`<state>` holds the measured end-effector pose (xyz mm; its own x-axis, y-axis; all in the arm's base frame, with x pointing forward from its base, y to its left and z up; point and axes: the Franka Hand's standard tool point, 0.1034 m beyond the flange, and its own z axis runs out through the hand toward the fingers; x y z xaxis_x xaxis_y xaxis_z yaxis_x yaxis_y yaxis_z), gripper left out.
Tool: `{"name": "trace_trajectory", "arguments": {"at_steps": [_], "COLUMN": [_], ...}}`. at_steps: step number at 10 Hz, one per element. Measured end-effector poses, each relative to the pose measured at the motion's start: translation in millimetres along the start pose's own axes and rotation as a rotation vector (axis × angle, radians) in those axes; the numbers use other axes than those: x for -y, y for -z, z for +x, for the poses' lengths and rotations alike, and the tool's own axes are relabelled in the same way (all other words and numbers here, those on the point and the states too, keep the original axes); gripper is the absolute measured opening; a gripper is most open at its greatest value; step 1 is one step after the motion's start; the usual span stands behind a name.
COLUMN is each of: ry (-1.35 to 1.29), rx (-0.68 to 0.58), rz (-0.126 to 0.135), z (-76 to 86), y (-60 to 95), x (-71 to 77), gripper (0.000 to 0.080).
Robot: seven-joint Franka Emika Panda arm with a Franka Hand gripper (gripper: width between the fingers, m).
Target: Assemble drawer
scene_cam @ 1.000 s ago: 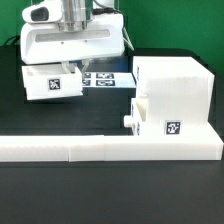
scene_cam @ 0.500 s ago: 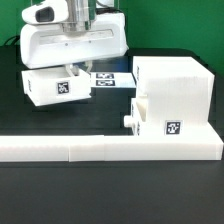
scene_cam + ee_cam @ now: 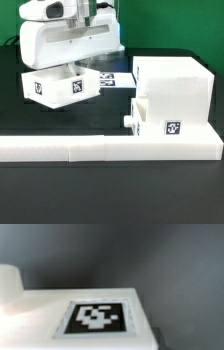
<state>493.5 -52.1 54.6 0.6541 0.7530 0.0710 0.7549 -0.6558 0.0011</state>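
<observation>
A loose white drawer tray [image 3: 60,87] with black-and-white tags on its walls hangs under my gripper [image 3: 77,62] at the exterior view's left. The gripper reaches down into it and looks shut on its wall, though the fingertips are hidden. The tall white drawer housing [image 3: 175,80] stands at the right. A second tray [image 3: 160,122] with a round knob [image 3: 128,120] and a tag sits part way in its lower slot. The wrist view shows a white tray face [image 3: 40,308] with a tag [image 3: 97,317] close up, and no fingers.
The long low white border wall [image 3: 100,148] runs along the front and passes in front of the housing. The marker board [image 3: 115,80] lies on the black table behind the held tray. The gripper's wide white body is at the upper left.
The held tray has turned and shifted toward the exterior view's right, now covering more of the marker board. The gripper moved with it. The housing and second tray have not moved.
</observation>
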Motion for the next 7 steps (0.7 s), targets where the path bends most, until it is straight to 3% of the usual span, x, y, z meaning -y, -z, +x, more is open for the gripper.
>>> {"name": "trace_trajectory", "arguments": {"at_steps": [2, 7], "ry": [0.217, 0.55], "rx": [0.026, 0.039], "rz": [0.004, 0.02], "z": [8.1, 5.4], "y": [-2.0, -4.2], "x": [-3.3, -6.8], "gripper": [0.0042, 0.0042]}}
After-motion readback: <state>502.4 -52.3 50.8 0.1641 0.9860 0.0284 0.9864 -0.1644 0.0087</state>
